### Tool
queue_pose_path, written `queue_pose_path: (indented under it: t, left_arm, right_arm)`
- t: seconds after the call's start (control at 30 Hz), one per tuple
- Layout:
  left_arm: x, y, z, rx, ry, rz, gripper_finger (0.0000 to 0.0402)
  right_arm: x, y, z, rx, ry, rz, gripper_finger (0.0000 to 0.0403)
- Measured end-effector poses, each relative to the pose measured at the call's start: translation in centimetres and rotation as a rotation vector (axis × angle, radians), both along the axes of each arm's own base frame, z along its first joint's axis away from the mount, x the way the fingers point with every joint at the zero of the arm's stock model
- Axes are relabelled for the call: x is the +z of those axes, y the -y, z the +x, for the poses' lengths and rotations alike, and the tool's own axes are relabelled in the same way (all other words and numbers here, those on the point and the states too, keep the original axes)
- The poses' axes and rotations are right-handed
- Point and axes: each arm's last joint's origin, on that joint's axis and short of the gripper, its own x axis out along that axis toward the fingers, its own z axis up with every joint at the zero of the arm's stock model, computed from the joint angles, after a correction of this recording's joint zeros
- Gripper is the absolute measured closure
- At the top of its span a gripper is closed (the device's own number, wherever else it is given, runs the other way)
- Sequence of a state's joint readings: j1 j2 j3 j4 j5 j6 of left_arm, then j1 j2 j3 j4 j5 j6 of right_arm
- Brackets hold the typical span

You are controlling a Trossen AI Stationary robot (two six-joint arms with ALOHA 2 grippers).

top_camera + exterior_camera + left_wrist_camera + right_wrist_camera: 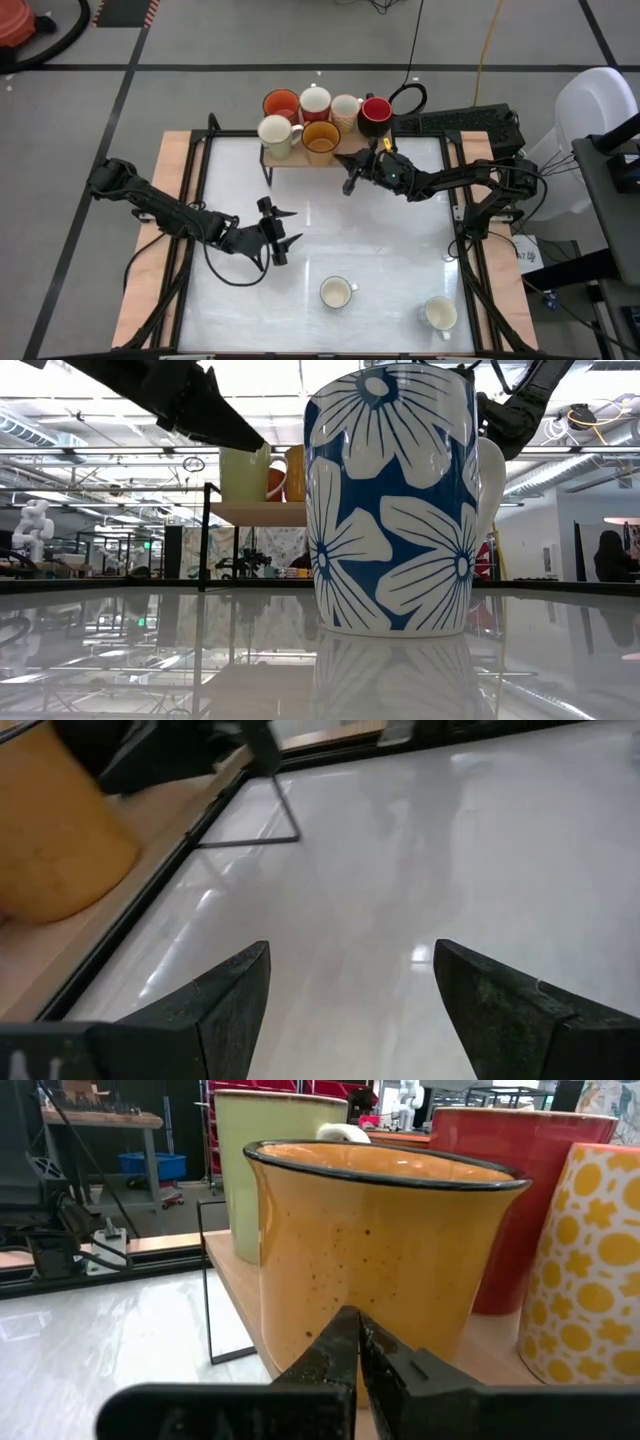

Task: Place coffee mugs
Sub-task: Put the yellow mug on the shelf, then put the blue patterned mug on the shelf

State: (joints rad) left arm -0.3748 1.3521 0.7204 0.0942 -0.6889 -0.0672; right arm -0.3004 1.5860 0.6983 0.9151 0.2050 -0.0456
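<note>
Currently, 6 ceramic coffee mugs crowd the small wooden shelf [300, 155] at the table's far edge, the speckled amber-yellow mug [320, 138] in its front row. The right gripper [352, 176], fingers pressed together, hovers just before that shelf. Well short of the shelf, the left gripper [282, 232] hangs spread and empty; 2 mugs [337, 292] stand nearer the table's front edge.

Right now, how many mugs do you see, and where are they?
8. Six crowd the raised wooden shelf at the table's far edge: orange, white, yellow-spotted, red, cream, amber. Two stand near the front: one, another.
</note>
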Motion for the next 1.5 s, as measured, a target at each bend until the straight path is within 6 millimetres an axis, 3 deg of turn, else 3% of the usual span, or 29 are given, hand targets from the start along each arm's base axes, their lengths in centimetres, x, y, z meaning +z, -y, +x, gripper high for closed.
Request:
queue_pose_path:
  t: [0.27,0.47,0.8,1.0,1.2,1.5]
  left_arm:
    - [0.4,0.6,0.3,-0.176,0.008,-0.07,0.0135]
    - [0.4,1.7,0.1,-0.308,-0.007,-0.124,0.0162]
    - [0.3,1.9,0.0,-0.324,-0.024,-0.153,0.0183]
    - [-0.2,1.6,-0.2,-0.305,-0.085,-0.149,0.0183]
    - [-0.6,1.4,-0.4,-0.277,-0.126,-0.166,0.0183]
    - [-1.0,1.5,-0.7,-0.265,-0.161,-0.183,0.0183]
  right_arm:
    - [0.4,-0.5,-0.2,0.014,-0.022,-0.004,0.0403]
    - [3.0,-2.3,-1.4,0.061,-0.028,-0.016,0.0403]
    - [7.0,-6.6,-4.3,0.191,-0.025,0.091,0.0403]
    - [9.9,-9.7,-2.6,0.25,-0.131,0.101,0.0403]
    - [12.8,-12.2,-0.5,0.434,-0.26,0.083,0.0403]
    - [13.6,-15.7,-0.2,0.581,-0.488,0.184,0.0403]
